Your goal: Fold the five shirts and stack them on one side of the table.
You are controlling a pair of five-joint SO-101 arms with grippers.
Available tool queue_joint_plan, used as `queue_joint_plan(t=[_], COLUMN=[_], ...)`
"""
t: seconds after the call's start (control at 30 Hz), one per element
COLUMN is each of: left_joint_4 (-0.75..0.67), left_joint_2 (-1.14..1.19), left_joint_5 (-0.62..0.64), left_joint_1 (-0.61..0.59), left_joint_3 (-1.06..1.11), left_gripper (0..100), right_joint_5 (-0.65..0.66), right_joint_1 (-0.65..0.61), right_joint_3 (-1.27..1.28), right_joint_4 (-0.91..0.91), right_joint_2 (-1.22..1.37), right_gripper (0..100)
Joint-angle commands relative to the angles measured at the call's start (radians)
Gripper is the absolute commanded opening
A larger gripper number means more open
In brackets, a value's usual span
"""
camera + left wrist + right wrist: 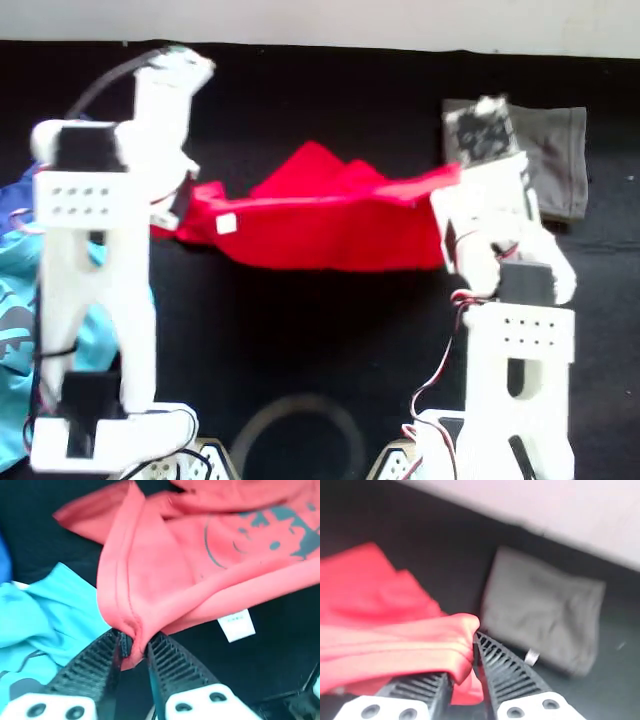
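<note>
A red shirt [320, 215] hangs stretched between the two arms above the black table. My left gripper [135, 652] is shut on one edge of the red shirt [165, 570], at its left end in the high view [178, 208]. My right gripper [465, 667] is shut on the other end of the red shirt [380, 625], at its right end in the high view [448, 200]. A folded grey shirt [555, 160] lies flat at the back right of the table, just beyond the right gripper; it is also in the right wrist view [545, 612].
A heap of turquoise and blue shirts [20, 300] lies at the table's left edge, beside the left arm's base; the turquoise shirt [35, 620] shows under the left gripper. A white label [236, 626] hangs from the red shirt. Black table [300, 340] lies bare in front.
</note>
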Motion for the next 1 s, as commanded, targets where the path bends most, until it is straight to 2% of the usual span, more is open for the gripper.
queue_joint_plan(t=[0.0, 0.17, 0.4, 0.57, 0.83, 0.97], left_joint_4=[0.006, 0.006, 0.006, 0.006, 0.005, -0.041], left_joint_2=[-0.091, -0.188, -0.340, -0.455, -0.529, -0.553], left_joint_5=[0.011, 0.011, 0.012, 0.104, 0.103, 0.103], left_joint_1=[-0.044, -0.059, -0.018, -0.019, -0.019, -0.019], left_joint_3=[-0.108, -0.196, -0.208, -0.203, 0.027, 0.044], left_gripper=[1, 1, 1, 1, 1, 1], right_joint_5=[-0.012, -0.008, -0.006, -0.006, -0.005, 0.014], right_joint_1=[0.008, 0.008, 0.008, 0.008, 0.008, 0.008], right_joint_3=[-0.239, -0.476, -0.710, -0.831, -1.030, -1.116], right_joint_4=[0.067, 0.174, 0.283, 0.282, 0.288, 0.288], right_joint_2=[-0.007, -0.005, -0.007, -0.007, -0.008, -0.008], right_gripper=[0.7, 0.7, 0.7, 0.7, 0.7, 0.7])
